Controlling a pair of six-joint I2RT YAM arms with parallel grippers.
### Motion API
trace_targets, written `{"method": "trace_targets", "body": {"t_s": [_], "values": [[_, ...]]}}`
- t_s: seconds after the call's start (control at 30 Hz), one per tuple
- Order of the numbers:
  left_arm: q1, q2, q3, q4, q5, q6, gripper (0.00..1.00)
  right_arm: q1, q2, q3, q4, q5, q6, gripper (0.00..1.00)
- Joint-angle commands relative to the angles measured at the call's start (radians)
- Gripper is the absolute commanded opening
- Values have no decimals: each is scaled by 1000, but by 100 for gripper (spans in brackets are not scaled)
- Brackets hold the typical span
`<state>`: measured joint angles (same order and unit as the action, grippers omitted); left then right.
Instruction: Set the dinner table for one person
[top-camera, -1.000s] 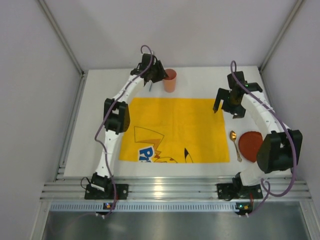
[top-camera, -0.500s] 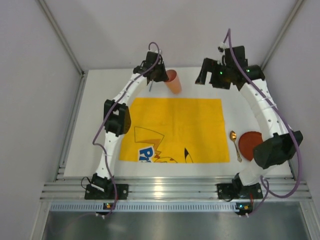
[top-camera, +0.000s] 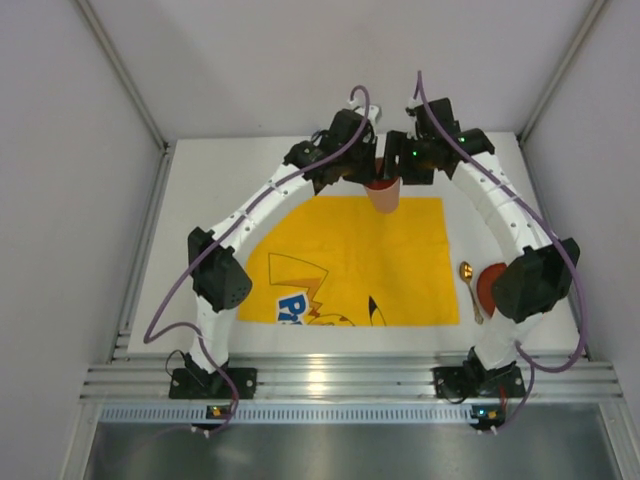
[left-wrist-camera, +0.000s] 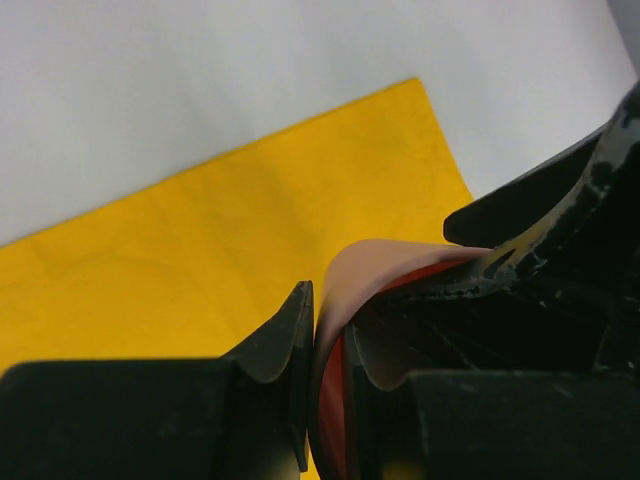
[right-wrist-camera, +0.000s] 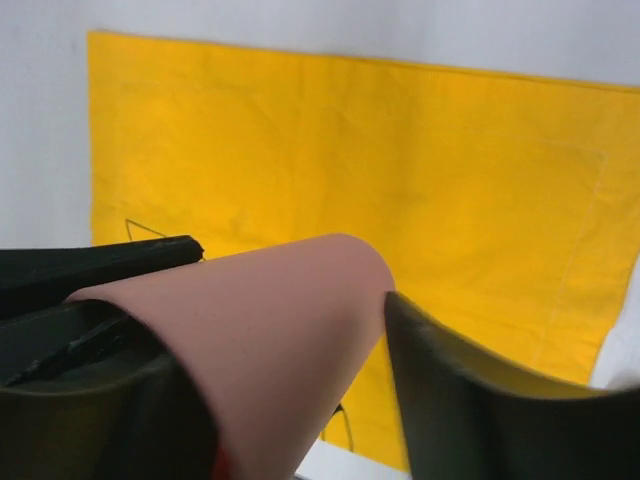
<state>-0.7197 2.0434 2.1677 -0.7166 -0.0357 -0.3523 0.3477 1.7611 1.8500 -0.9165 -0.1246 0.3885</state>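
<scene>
Cup (top-camera: 384, 195): hangs tilted over the far edge of the yellow cloth (top-camera: 340, 255) on the dinner table (top-camera: 185, 200), rim pinched by your left gripper (left-wrist-camera: 330, 330), body between the fingers of your right gripper (right-wrist-camera: 290, 285), grip there unclear.

- Table (top-camera: 190, 200): one, white, with a rail along the near edge.
- Cloth (top-camera: 340, 250): one, yellow, with a cartoon print.
- Cup (top-camera: 384, 194): one, pink.
- Spoon (top-camera: 470, 290): one, gold-coloured.
- Plate (top-camera: 487, 285): one, red, partly hidden behind an arm.
- Arms: two, namely left arm (top-camera: 262, 198) and right arm (top-camera: 505, 215), both white with black joints.
- Grippers: two, namely left gripper (left-wrist-camera: 325, 370) and right gripper (right-wrist-camera: 280, 370).
- Fingers (right-wrist-camera: 470, 400): four, two to each gripper, all black.
</scene>
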Motion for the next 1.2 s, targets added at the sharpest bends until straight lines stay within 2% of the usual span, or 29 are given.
{"method": "trace_targets", "body": {"t_s": [0.0, 0.03, 0.07, 0.1, 0.13, 0.17, 0.2, 0.23, 0.4, 0.47, 0.57, 0.7, 0.83, 0.93, 1.17], "values": [[-56, -147, -26, 8, -33, -7, 0, 1, -78, -101, 11, 146, 19, 60], [-66, -181, -38, 6, -56, -7, 0, 0, -92, -126, 16, 148, 20, 44], [-78, -190, -66, 6, -61, -7, 0, 0, -106, -168, 28, 149, 24, 34], [-84, -204, -80, 6, -72, -7, 9, 0, -127, -185, 33, 145, 26, 25], [-101, -213, -91, 3, -91, -2, 29, 4, -137, -201, 36, 140, 29, 9], [-109, -219, -101, -3, -104, -2, 49, 2, -141, -222, 39, 134, 33, 1], [-115, -218, -101, -10, -118, -4, 77, 4, -149, -225, 39, 131, 38, 0], [-121, -216, -100, -38, -128, -11, 99, 4, -150, -225, 39, 129, 38, 0], [-136, -228, -92, -162, -309, -63, 99, -1, -111, -135, -10, 187, 10, 0], [-136, -262, -143, -204, -418, -89, 99, -9, -89, -74, -45, 230, -14, 0], [-135, -382, -271, -181, -477, -109, 99, -32, -57, -51, -51, 322, -23, 0], [-133, -517, -429, -162, -498, -154, 99, -90, 7, -84, -42, 416, 3, 0], [-135, -678, -584, -141, -481, -197, 99, -119, 24, -178, 54, 396, 44, 0], [-133, -730, -644, -159, -481, -218, 99, -119, 55, -210, 136, 390, 65, 0], [-133, -753, -643, -221, -523, -228, 99, -119, 101, -340, 289, 399, 101, 0]]}}
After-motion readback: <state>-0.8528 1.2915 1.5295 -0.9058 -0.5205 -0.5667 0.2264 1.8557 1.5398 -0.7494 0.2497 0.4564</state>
